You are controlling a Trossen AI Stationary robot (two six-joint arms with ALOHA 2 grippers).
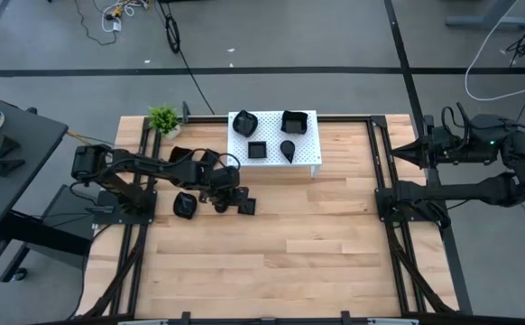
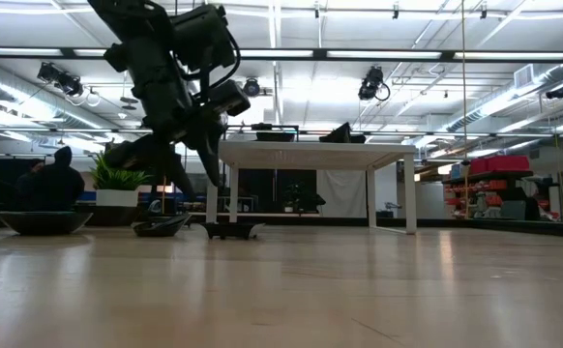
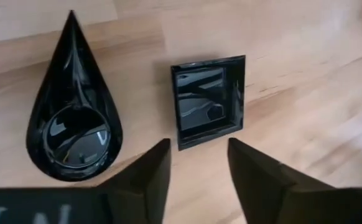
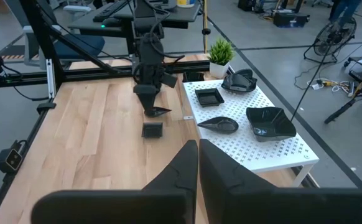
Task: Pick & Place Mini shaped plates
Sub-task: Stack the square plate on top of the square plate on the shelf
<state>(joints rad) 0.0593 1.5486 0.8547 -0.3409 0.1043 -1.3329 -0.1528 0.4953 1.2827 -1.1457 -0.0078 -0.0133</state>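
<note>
On the wood in front of my left gripper [image 3: 198,163] lie a black square mini plate [image 3: 209,99] and a black teardrop mini plate [image 3: 75,115], both flat on their bases. The gripper is open, slants down, and hangs a little above the square plate's near edge [image 2: 231,229] with nothing between its fingers. A rounded black plate [image 1: 184,206] lies on the near side of the arm. My right gripper [image 4: 198,155] is shut and held high over the table's right edge.
A white perforated stand [image 1: 309,159] at the table's far middle carries several black plates, among them a wavy one [image 1: 244,122] and a large square one [image 1: 296,120]. A small green plant [image 1: 163,118] stands left of it. Bare wood stretches toward the near edge.
</note>
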